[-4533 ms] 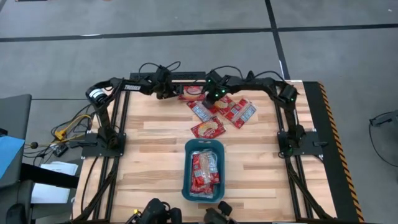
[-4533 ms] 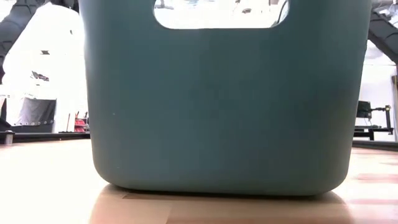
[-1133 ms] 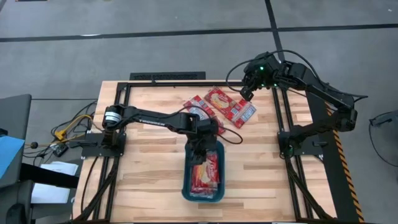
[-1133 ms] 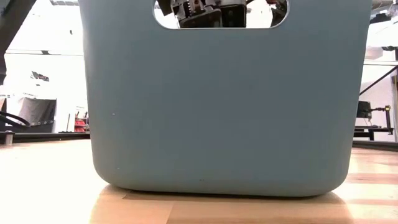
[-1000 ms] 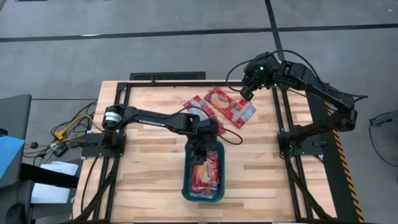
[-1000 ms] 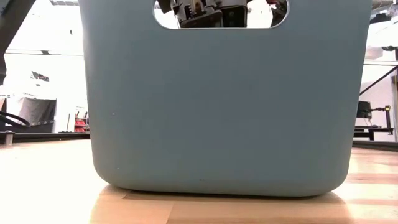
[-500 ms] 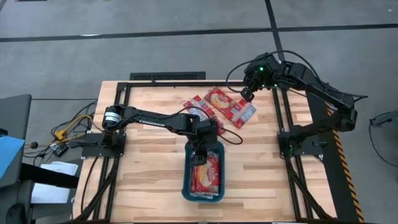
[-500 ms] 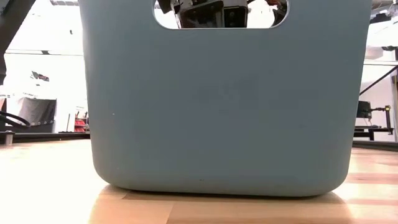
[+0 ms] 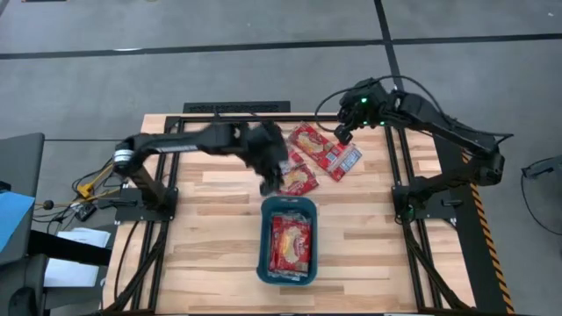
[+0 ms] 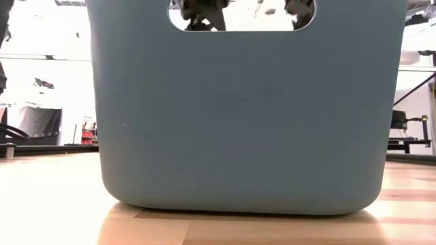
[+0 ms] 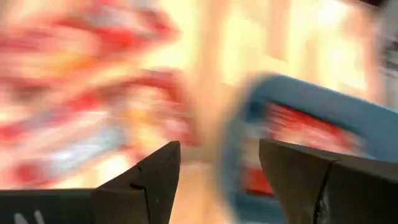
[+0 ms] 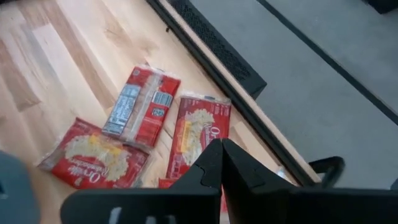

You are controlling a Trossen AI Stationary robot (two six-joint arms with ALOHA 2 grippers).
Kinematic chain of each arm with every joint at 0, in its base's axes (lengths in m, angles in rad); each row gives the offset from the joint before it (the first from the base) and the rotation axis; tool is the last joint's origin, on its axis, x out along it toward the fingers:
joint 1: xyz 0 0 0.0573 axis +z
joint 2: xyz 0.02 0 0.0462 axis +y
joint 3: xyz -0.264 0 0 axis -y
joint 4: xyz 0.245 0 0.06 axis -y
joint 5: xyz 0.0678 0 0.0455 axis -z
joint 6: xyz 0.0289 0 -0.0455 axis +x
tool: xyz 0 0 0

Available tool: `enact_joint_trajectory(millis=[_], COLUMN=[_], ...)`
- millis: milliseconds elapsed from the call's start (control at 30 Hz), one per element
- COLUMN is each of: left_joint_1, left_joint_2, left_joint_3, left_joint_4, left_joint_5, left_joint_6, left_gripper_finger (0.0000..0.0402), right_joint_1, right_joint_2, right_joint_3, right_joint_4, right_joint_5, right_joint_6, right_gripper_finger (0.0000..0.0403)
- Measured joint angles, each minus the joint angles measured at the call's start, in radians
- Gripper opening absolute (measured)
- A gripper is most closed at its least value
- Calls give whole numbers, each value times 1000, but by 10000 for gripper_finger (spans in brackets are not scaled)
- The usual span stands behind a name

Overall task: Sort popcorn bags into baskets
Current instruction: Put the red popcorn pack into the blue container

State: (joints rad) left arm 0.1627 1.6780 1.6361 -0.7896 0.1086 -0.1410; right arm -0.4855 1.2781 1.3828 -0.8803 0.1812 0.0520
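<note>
The popcorn bags (image 9: 291,245) that are already sorted lie stacked flat inside the teal basket (image 9: 266,264), which sits on the tabletop (image 9: 211,237) toward its near edge; the top bag shows its red face with a yellowish picture. More bags remain loose on the wood beyond the basket: one (image 9: 298,180) just past the basket's far rim, and a cluster (image 9: 327,150) of red packets farther back. The left fingers (image 9: 270,183) hang over the tabletop between the basket's far rim and the nearest loose bag, blurred in the high view; in the left wrist view the two dark fingers (image 11: 152,180) stand apart with nothing between them, the basket (image 11: 348,118) and its red contents off to one side of them and what seem to be loose bags (image 11: 93,93) on the other, though the blur makes that hard to confirm. The right fingers (image 9: 344,134) hover over the far edge of the loose cluster, pressed together and empty; the right wrist view looks past the closed tips (image 12: 221,162) at three packets (image 12: 142,106) lying on the wood just ahead of and beside them. In the low view the basket's wall (image 10: 242,122) fills nearly everything, with dark arm parts glimpsed through its handle cutout.
</note>
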Motion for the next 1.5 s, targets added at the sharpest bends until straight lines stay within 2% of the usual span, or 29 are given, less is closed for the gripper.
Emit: enact_joint_trajectory(millis=[67, 200, 333, 500, 667, 800, 967, 1167, 1400, 1500], left_joint_1=[53, 193, 331, 492, 605, 636, 634, 636, 639, 640], left_joint_2=[-20, -22, -5, -6, -7, -7, 4, 127, 224, 245], left_joint_3=[-14, -83, -191, -342, -443, -474, -483, -484, -483, -482], left_joint_4=[-8, -5, 50, 259, 390, 434, 455, 466, 573, 582], left_joint_5=[-66, 15, 26, 151, 244, 258, 263, 321, 332, 303], left_joint_6=[18, 23, 50, 5, -4, -2, -12, -51, -108, -108], left_gripper_finger=[206, 207, 207, 207, 207, 207, 207, 207, 207, 207], right_joint_1=[-5, -8, -8, -6, -5, 6, 30, 62, 90, 87], right_joint_2=[6, 47, 95, 197, 297, 365, 433, 503, 516, 516], right_joint_3=[-62, -168, -239, -261, -261, -260, -260, -262, -261, -261], right_joint_4=[63, 123, 182, 252, 354, 437, 472, 481, 518, 525], right_joint_5=[0, 0, -1, -6, -99, -161, -164, -168, -164, -161], right_joint_6=[-7, -1, -2, -11, -24, -21, -17, 0, 4, 10], right_gripper_finger=[26, 31, 33, 31, 27, 28, 27, 22, 30, 27])
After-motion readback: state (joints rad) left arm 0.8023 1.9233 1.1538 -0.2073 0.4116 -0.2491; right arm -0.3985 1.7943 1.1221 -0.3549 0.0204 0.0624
